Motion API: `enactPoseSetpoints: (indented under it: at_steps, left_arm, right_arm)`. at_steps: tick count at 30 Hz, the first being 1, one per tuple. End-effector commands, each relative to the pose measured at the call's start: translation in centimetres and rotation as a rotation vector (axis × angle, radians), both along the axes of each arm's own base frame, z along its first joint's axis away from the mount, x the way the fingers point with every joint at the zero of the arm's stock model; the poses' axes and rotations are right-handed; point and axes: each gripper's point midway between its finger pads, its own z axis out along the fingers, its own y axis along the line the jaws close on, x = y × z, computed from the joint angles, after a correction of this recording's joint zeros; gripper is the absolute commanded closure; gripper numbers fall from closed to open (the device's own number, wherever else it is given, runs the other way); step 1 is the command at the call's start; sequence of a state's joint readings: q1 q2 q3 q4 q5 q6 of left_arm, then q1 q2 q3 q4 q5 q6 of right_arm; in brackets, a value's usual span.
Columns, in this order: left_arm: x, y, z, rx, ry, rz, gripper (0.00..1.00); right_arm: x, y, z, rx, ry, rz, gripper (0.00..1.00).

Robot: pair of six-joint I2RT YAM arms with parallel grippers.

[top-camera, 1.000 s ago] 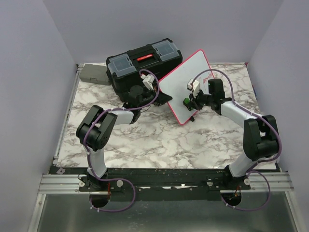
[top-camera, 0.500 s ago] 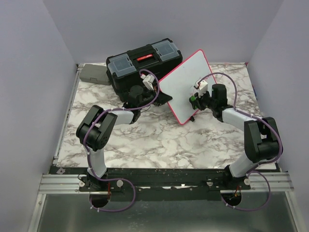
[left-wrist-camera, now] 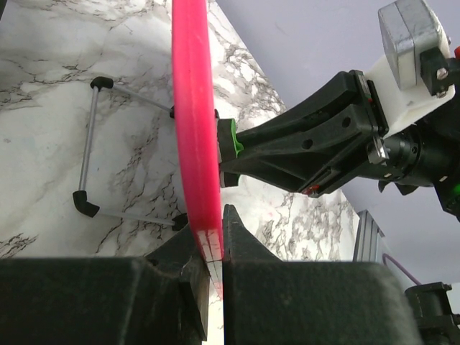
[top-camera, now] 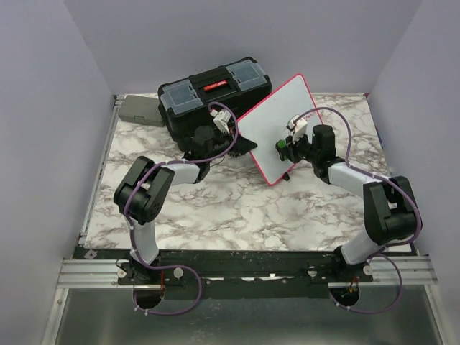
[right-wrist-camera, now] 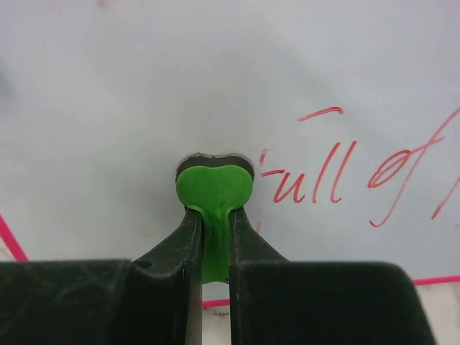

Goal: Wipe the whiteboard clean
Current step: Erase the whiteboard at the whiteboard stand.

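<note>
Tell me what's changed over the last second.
The right gripper, jaws shut on the green eraser, swept right across the whiteboard, then back left to near where it started. The left gripper stays clamped on the board's pink frame; the board and black toolbox have not moved.

The left wrist camera gives me the pink-framed rectangular whiteboard (left-wrist-camera: 190, 108) only edge-on, so its writing face is hidden and its frame runs off the top edge. The thin wire stand with black feet (left-wrist-camera: 86, 154) passes behind that frame. In the right wrist view the red handwriting (right-wrist-camera: 338, 176) is cut off at the right edge. Its first letter shows, partly wiped, just right of the green heart-shaped eraser (right-wrist-camera: 214, 188), whose wiping face I cannot see. Overhead, I cannot make out the writing, and the black plastic toolbox (top-camera: 212, 90) hides 1 end of the grey rectangular box (top-camera: 140, 110).
</note>
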State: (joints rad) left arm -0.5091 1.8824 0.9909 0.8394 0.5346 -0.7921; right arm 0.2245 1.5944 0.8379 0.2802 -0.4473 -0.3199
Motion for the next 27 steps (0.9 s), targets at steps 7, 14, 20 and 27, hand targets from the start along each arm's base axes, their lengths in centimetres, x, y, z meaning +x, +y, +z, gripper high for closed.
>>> enactPoseSetpoints:
  at_steps: [7,14,20,27]
  left_arm:
    - [-4.1,-3.2,1.4,-0.042,-0.006,-0.202,1.0]
    - [-4.1,-3.2,1.4,-0.044,-0.005,-0.204,1.0]
    - [-4.0,-3.2,1.4,-0.048,-0.004,-0.204,1.0]
    - [-4.0,-3.3,1.2,-0.053,-0.001,-0.202,1.0]
  right_arm:
    - [3.7,-4.2,0.8,-0.016,-0.089,-0.356,0.99]
    - [0.1,-2.1,-2.9,-0.135,0.096,-0.019,0.99]
    - [-5.0,1.6,-4.1,-0.074,0.239,0.347,0.99]
    - [-5.3,2.9,-1.3,0.017,0.077,0.361,0.99]
